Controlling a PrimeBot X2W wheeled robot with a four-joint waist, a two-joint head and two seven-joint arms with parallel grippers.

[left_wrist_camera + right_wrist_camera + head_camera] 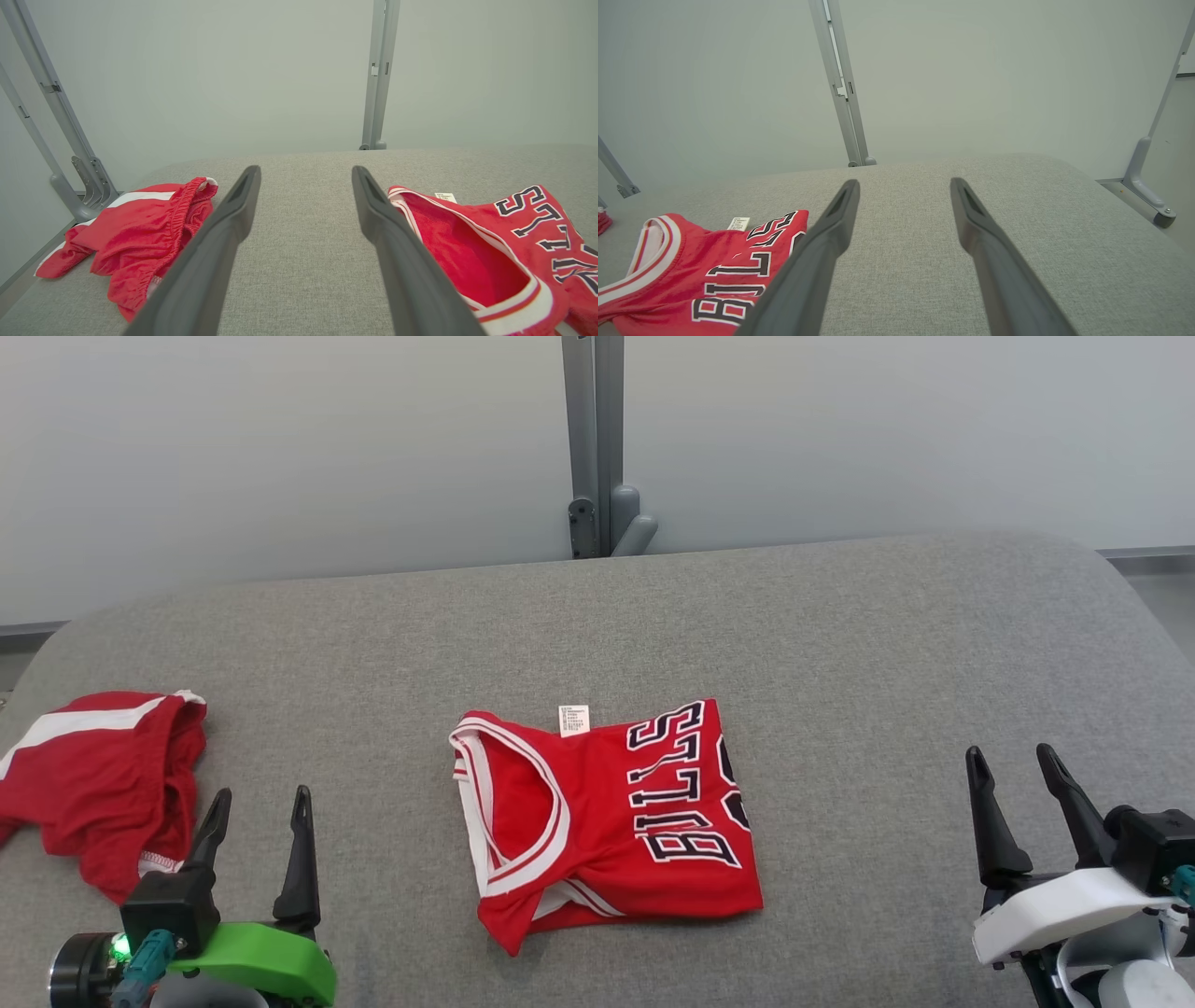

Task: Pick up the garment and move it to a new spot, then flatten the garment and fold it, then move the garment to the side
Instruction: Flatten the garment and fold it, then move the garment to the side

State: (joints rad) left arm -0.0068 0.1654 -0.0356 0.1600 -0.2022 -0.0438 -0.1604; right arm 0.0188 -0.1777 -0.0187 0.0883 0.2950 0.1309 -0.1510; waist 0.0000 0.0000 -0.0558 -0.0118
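A red, white-trimmed basketball jersey is shown loosely doubled over at the centre of a grey fabric-covered table; its flattening, folding and move aside are judged left. The left gripper and right gripper are held spread, empty.

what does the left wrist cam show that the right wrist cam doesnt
Particular to the left wrist view: the open left gripper, and to its left the crumpled red garment seen whole, elastic waistband included.

Particular to the right wrist view: the open right gripper, the rounded right end of the grey table, and a frame foot beyond it. A red sliver at that view's left edge may be the crumpled garment.

Shared: the loosely doubled-over red jersey, its white label, the grey table, and the upright post behind it.
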